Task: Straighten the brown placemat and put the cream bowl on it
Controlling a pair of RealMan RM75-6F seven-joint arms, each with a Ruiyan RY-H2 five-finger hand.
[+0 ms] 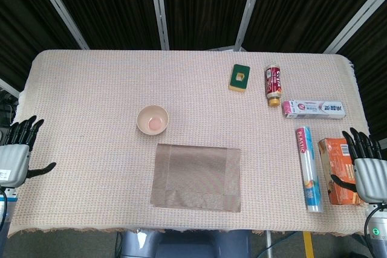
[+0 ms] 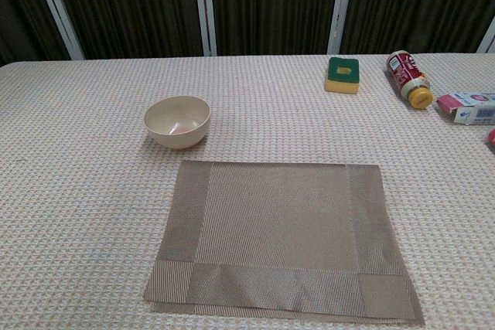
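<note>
Left hand (image 1: 15,152) and right hand (image 1: 367,167) hang at the counter's (image 1: 91,89) side edges, fingers spread, holding nothing. One brown placemat (image 2: 282,237) lies flat near the front; one cream bowl (image 2: 177,121) stands just beyond its far left corner.

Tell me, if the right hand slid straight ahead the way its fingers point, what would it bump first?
Probably nothing: the right hand points up the table's right edge. The orange box sits just beside that path; depth is unclear.
</note>
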